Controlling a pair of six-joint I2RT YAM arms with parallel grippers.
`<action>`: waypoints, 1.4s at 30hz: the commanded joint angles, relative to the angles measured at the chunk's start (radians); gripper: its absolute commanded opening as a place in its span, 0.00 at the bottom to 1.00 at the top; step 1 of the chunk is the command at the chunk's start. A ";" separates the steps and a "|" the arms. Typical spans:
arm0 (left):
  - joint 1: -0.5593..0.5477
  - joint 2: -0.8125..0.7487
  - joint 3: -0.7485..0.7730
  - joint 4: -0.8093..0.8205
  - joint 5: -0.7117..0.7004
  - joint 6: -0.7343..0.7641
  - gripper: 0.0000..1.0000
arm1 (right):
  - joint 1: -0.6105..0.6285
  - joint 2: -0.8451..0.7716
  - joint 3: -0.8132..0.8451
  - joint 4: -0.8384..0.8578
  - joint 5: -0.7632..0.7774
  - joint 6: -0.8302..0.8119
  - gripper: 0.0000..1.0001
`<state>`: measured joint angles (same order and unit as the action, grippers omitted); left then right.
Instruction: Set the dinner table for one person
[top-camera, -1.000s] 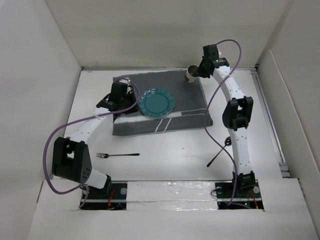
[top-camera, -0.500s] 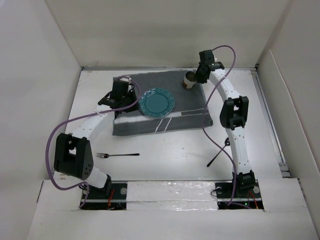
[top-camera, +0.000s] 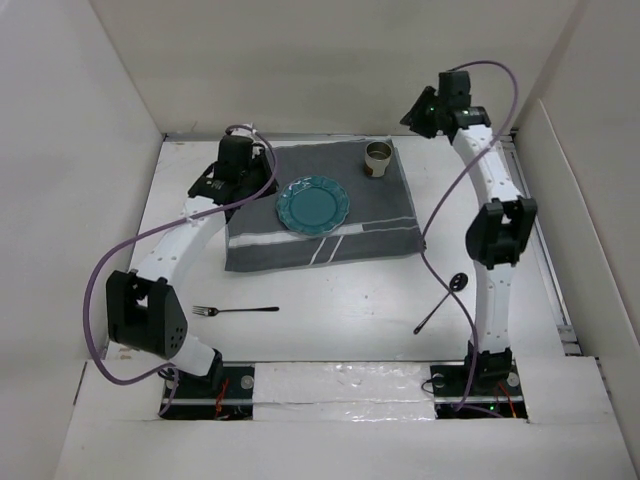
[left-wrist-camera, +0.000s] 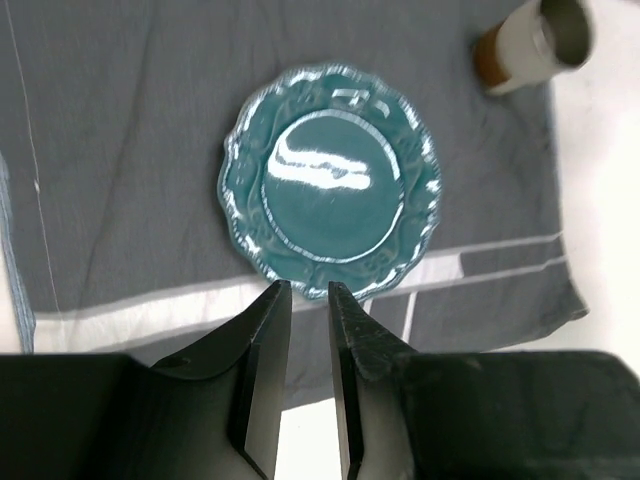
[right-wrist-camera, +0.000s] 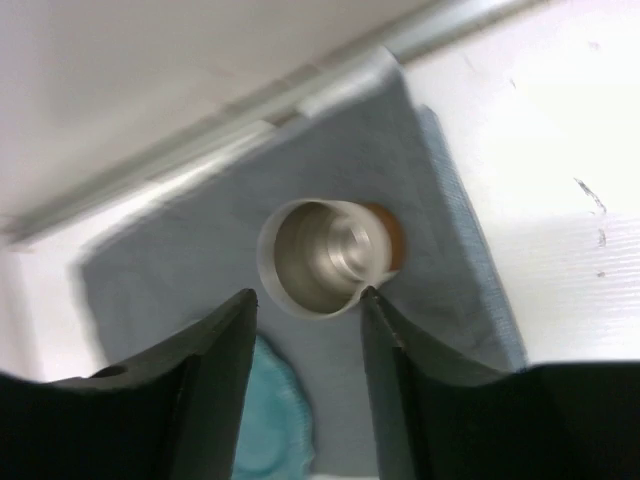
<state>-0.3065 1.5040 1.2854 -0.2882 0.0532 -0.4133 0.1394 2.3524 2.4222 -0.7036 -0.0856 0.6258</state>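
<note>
Partly set. Already on the grey cloth (top-camera: 385, 215), spread over the far half of the white desk (top-camera: 350, 310): teal plate (top-camera: 312, 206) in the middle, cup (top-camera: 378, 157) upright at the far right corner. Left to place, by the look of it: fork (top-camera: 235, 310) and black spoon (top-camera: 440, 300), both on bare desk near the arm bases, well apart from the plate. Left gripper (left-wrist-camera: 310, 290) over the cloth's far left part, nearly closed, gripping nothing. Right gripper (right-wrist-camera: 308, 293) partly open, raised above the cup. A second ago down at that cup; since then let go and lifted clear.

dinner table (top-camera: 340, 300): large, flat, matte white, level.
</note>
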 joint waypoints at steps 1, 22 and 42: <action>0.000 -0.076 0.080 0.000 -0.027 -0.002 0.19 | -0.006 -0.265 -0.161 0.189 -0.141 -0.005 0.39; 0.000 -0.571 0.331 -0.361 -0.460 -0.211 0.29 | 0.815 -0.462 -0.910 0.552 -0.273 -0.340 0.43; 0.000 -0.614 0.239 -0.436 -0.343 -0.171 0.30 | 1.057 -0.025 -0.483 0.406 0.056 -0.517 0.59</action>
<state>-0.3065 0.9184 1.5162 -0.7509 -0.2981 -0.6121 1.1927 2.3093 1.8690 -0.2916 -0.1028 0.1589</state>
